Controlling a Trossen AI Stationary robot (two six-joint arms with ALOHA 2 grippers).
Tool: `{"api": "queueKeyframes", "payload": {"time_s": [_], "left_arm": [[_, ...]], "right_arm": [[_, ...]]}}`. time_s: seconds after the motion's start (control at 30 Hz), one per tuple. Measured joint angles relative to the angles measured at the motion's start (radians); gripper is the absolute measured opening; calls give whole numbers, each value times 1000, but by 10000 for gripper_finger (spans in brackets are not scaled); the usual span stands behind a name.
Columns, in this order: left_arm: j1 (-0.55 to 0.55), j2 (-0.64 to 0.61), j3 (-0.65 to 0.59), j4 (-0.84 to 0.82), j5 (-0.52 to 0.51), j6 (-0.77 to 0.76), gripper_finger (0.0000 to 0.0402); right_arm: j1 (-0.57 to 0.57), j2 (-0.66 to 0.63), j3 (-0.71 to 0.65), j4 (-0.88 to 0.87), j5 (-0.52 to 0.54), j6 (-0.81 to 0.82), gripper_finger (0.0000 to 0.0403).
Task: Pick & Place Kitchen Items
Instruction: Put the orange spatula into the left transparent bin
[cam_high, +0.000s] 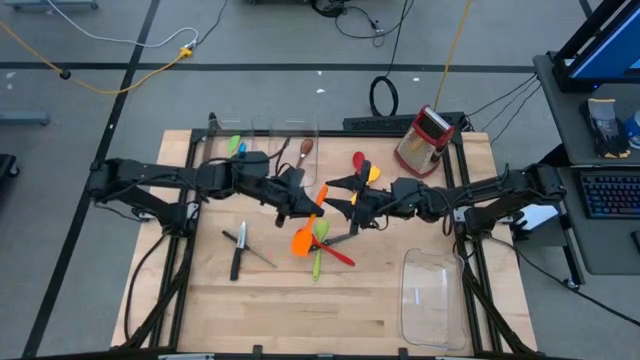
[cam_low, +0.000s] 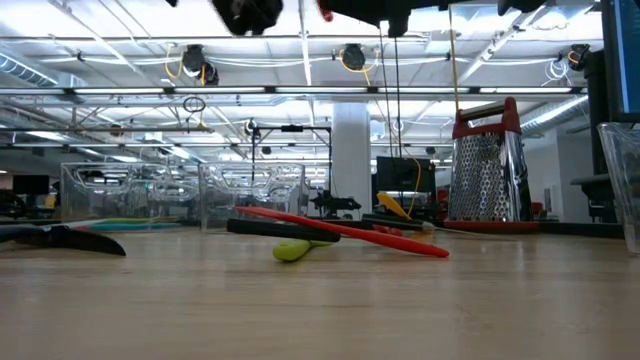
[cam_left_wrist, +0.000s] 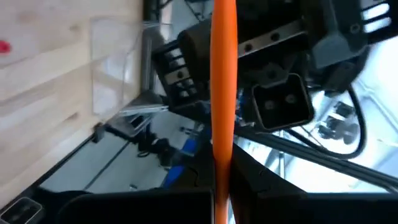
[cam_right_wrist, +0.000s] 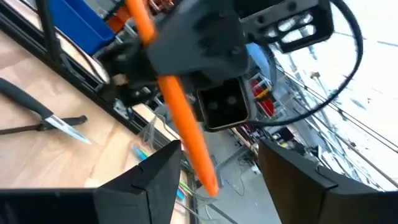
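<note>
An orange spatula (cam_high: 304, 241) hangs in the air over the middle of the table. My left gripper (cam_high: 303, 208) is shut on its handle. My right gripper (cam_right_wrist: 219, 147) faces it from the table's right side and is open. The handle's free end (cam_right_wrist: 207, 179) lies in the gap between its fingers, close to one finger (cam_right_wrist: 163, 180). On the table below lie a green spatula (cam_high: 320, 238), a red utensil (cam_low: 350, 233) and two black-handled knives (cam_high: 238, 246). A yellow spoon (cam_high: 373, 173) and a wooden spoon (cam_high: 305, 150) lie farther back. My left gripper pinches the orange handle (cam_left_wrist: 222, 163) between its two fingers, partway along its length. The fingers come nearly level from the table's left side and lie across the handle. The spatula is lifted clear of the table, its free end sticking out toward my right gripper.
A red-and-silver box grater (cam_high: 424, 140) stands at the far right. One clear bin (cam_high: 432, 296) sits at the near right. Another clear bin (cam_high: 285, 138) at the far edge has green and blue utensils (cam_high: 235, 146) in it. Bare wood shows along the near edge.
</note>
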Motion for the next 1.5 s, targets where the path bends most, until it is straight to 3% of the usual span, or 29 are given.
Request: {"api": "queueKeyframes", "payload": {"time_s": [0.43,0.73,0.9,1.07,1.5], "left_arm": [[-1,83,1,150,23,-58,7],[-1,93,2,171,18,-64,7],[-1,92,2,188,7,-63,7],[-1,92,2,180,1,-42,9],[50,94,1,199,-26,264,128]], "right_arm": [[-4,0,0,-54,78,-19,196],[-4,0,-1,-69,77,-13,98],[-4,0,-1,-78,77,82,26],[0,0,-1,-112,79,160,20],[0,-2,0,-229,110,254,12]]}}
